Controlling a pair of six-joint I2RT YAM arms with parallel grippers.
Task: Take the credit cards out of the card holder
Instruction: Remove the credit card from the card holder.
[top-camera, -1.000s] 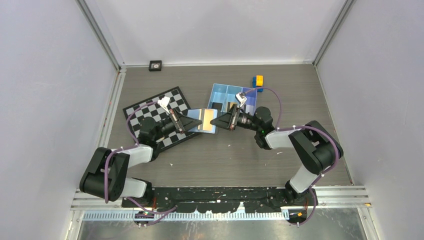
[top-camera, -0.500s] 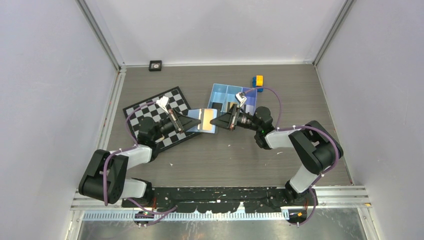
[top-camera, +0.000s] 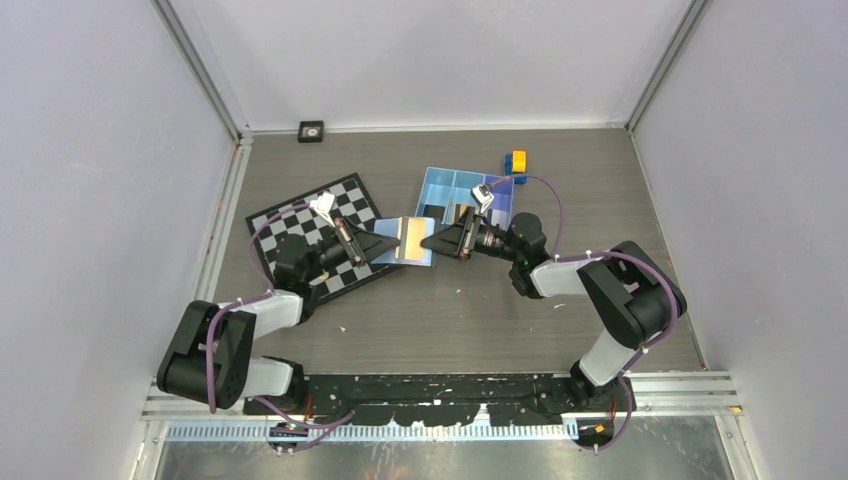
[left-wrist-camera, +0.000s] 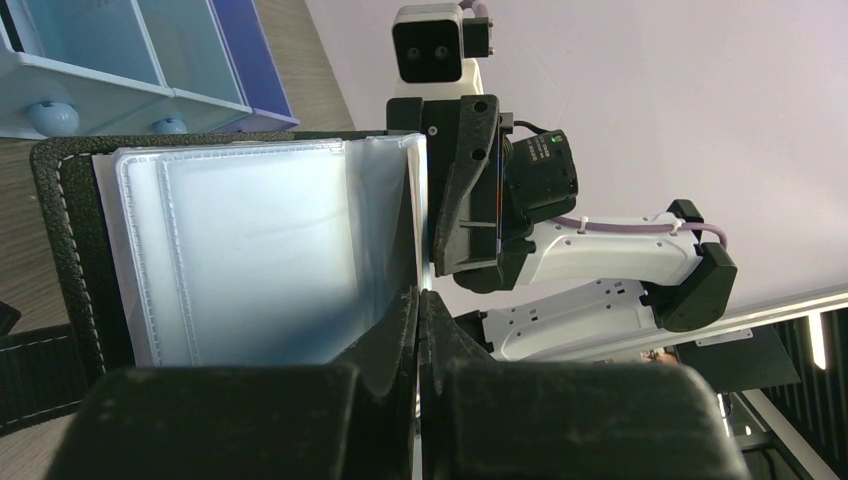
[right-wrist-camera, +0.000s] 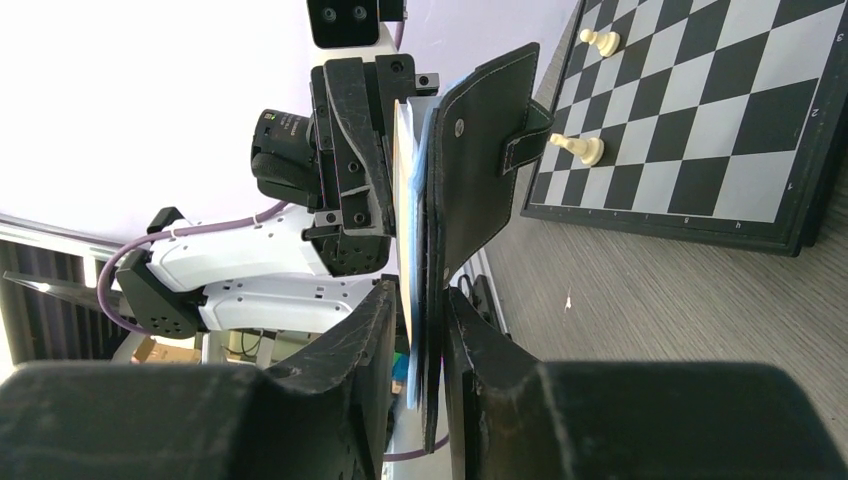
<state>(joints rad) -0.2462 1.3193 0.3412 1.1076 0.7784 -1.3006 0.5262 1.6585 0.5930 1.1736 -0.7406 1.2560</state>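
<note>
The card holder (top-camera: 392, 238) hangs open above the table between my two grippers. The left wrist view shows its pale bluish inner sleeves (left-wrist-camera: 250, 260) and black stitched cover. A gold-orange credit card (top-camera: 412, 238) shows in its right half from above. My left gripper (left-wrist-camera: 421, 293) is shut on a thin pale leaf at the holder's edge. My right gripper (right-wrist-camera: 420, 290) straddles the opposite edge of the black cover (right-wrist-camera: 480, 150). One finger lies against the cover, and a small gap stays beside the other. The silvery card is not visible.
A chessboard (top-camera: 305, 232) with white pawns (right-wrist-camera: 583, 150) lies under and behind the left arm. A light-blue compartment tray (top-camera: 465, 188) sits just behind the right gripper, with yellow-and-blue blocks (top-camera: 516, 162) beyond it. A small black square object (top-camera: 311, 130) rests at the back wall.
</note>
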